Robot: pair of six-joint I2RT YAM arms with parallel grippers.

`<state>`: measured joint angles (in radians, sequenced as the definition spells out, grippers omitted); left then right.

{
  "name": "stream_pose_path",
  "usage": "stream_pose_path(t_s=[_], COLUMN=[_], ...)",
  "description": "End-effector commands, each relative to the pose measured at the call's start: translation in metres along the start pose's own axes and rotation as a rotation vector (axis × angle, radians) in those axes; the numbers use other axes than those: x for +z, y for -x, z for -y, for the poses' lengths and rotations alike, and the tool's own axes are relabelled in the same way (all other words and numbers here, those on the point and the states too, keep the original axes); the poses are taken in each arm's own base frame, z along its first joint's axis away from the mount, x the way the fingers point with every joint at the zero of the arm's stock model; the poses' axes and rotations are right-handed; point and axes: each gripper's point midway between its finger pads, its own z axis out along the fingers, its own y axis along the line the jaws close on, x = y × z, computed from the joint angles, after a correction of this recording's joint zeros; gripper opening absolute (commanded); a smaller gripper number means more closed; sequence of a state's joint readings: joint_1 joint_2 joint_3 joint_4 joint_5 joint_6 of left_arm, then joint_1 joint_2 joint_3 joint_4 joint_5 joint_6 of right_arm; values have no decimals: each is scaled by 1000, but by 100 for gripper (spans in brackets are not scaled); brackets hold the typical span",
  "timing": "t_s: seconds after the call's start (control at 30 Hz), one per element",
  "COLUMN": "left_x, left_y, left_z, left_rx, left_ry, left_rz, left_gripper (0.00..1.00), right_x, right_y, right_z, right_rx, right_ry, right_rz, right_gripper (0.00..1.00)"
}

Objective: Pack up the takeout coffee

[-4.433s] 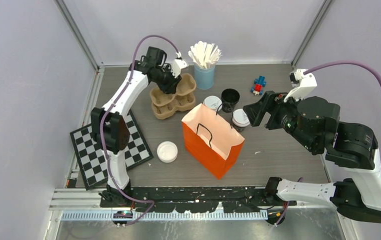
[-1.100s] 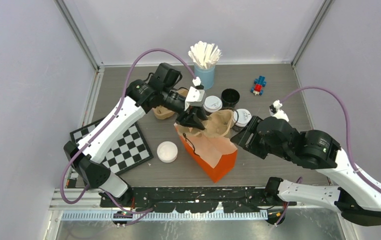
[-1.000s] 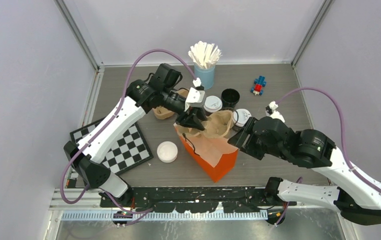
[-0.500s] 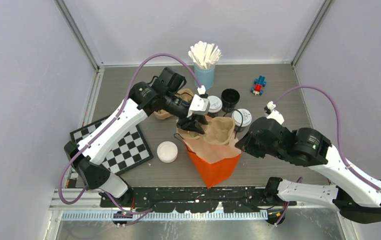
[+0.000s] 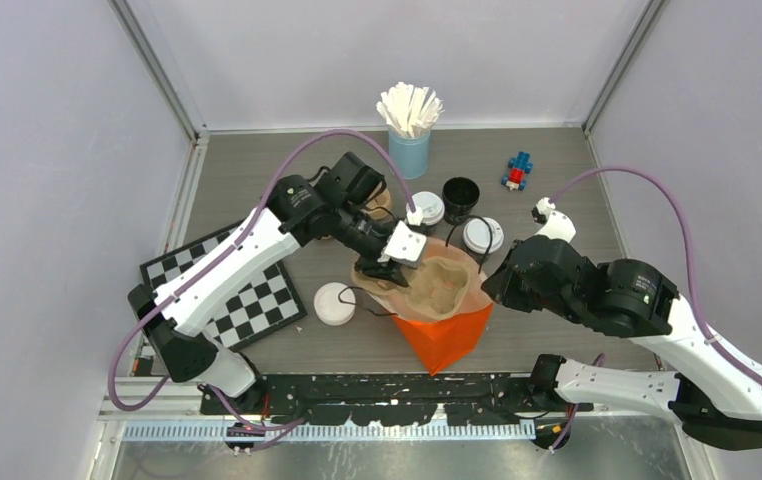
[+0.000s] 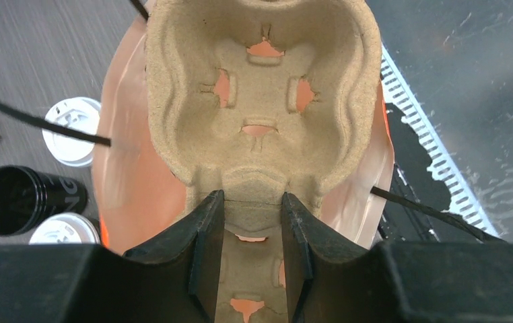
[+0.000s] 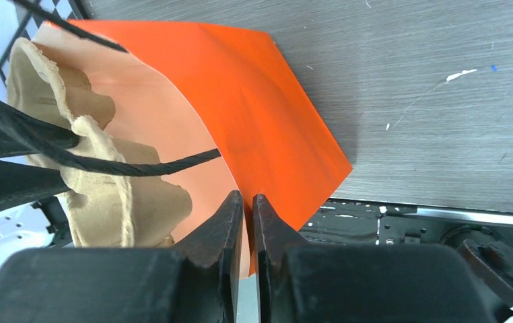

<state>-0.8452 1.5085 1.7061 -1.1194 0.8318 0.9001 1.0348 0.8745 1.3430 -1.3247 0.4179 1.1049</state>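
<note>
Grey wood-grain table [image 5: 557,170]. Your left gripper [image 6: 252,202] clamped on middle ridge of moulded pulp carrier [image 6: 260,101], which sits in mouth of orange paper bag [image 5: 444,335]. Your right gripper [image 7: 248,202] pinched tight on bag's smooth rim. Two white-lidded black cups [image 5: 426,208] stand on table just behind bag, outside it.

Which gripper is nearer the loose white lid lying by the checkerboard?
Left. The left gripper, clamped on the cardboard carrier at the mouth of the orange bag, is close to the lid; the right gripper pinches the bag's opposite rim, farther off.
</note>
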Motion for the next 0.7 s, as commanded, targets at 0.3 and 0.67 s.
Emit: stream_pose_path(t_s=[0.3,0.67], left_x=[31,50], left_y=[2,9], left_z=[0,-14], left_rx=[266,319], left_ry=[-78,-117], left_rz=[-21,-21], left_gripper=[33,35], right_x=[-11,-14], right_y=[6,2], right_z=[-12,-5], right_rx=[-93,-94], right_ry=[116,132], right_rz=[22,21], right_gripper=[17,18])
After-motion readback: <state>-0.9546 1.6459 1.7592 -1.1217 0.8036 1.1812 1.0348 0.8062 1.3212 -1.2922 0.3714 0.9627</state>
